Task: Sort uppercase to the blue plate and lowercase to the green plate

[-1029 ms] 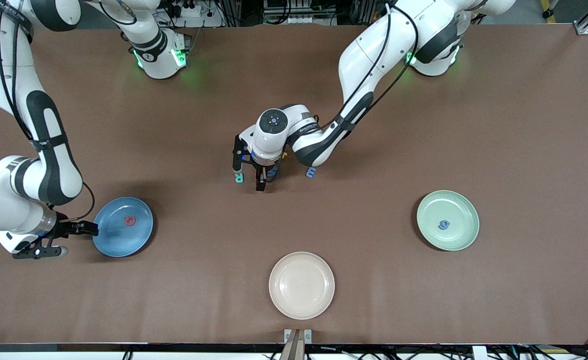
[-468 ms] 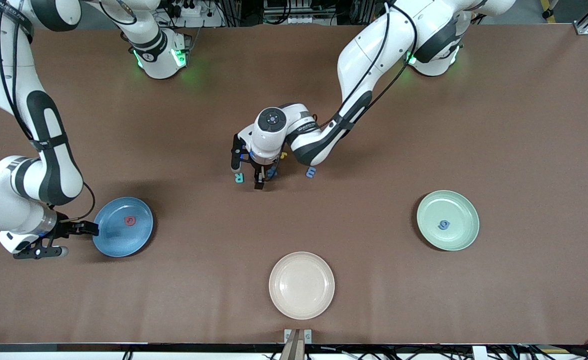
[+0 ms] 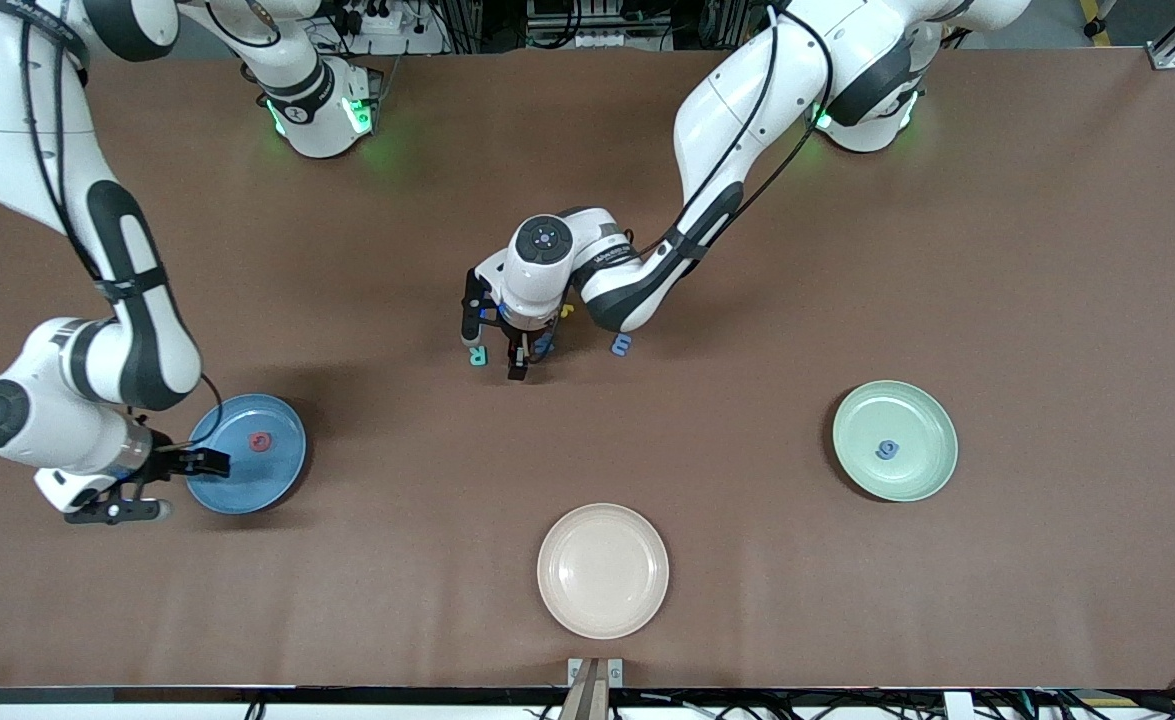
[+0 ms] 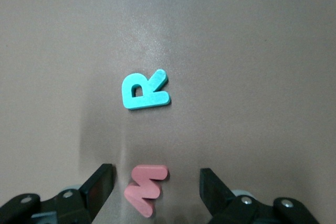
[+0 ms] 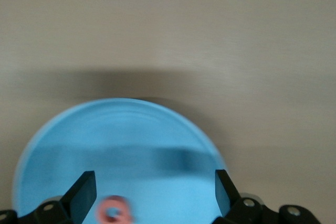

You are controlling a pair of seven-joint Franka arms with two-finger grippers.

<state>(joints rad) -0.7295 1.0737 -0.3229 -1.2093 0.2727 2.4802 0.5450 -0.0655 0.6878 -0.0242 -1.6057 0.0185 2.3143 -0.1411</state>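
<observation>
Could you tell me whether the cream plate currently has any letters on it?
Empty. The front view shows the cream plate bare, with no foam letter on it.

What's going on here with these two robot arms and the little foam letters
The left end effector is down at the table's middle, fingers either side of the red m, beside the teal R. The right end effector hangs open over the blue plate, which holds the red Q. The green plate holds a blue g.

Brown table (image 3: 1047,250) carries 3 plates (image 3: 602,570) and loose foam letters (image 3: 478,355).
</observation>
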